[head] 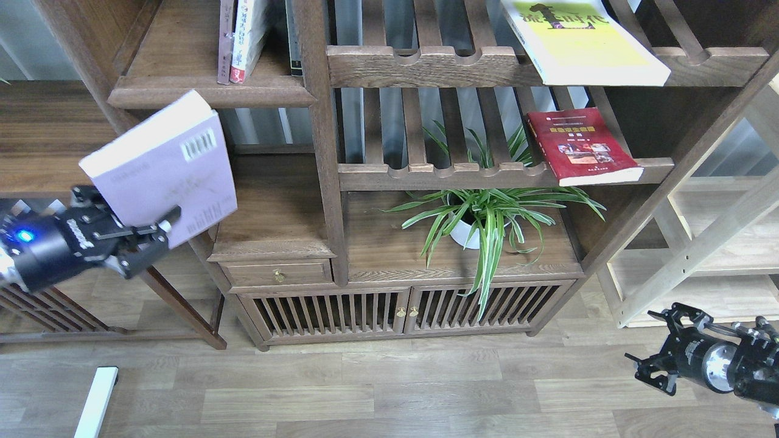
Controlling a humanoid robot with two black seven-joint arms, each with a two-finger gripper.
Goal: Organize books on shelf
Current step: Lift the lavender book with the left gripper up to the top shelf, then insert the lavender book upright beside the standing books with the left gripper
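Lavender-white paperback book (159,165) is clamped in left gripper (131,228), below dark brown wood shelf (210,96); right gripper (654,367) is open and empty.
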